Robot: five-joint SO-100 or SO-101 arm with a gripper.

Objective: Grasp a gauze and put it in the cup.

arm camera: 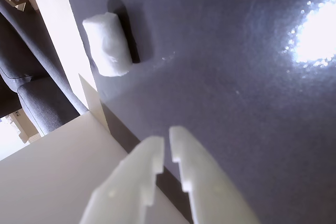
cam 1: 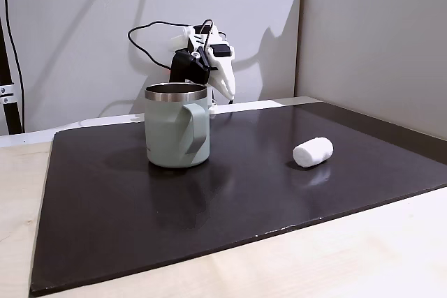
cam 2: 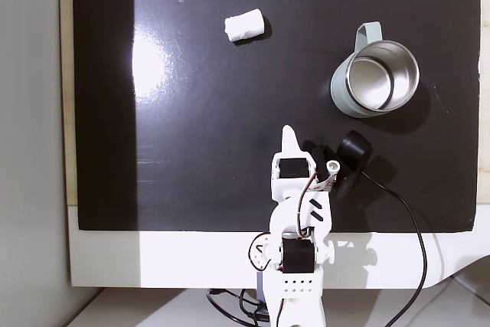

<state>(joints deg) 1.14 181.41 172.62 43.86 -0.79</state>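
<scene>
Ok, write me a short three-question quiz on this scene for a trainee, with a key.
1. True or false: the gauze already lies inside the cup.
2. In the top-down fixed view, the cup's handle points: A) toward the arm, B) away from the arm, C) toward the gauze.
3. Fill in: the gripper has its fingers nearly ____ and holds nothing.

Key
1. False: it lies on the dark mat, apart from the cup, whose inside is bare steel.
2. B.
3. Closed: the wrist view shows a narrow gap between them, with the gauze lying ahead on the mat.
</scene>
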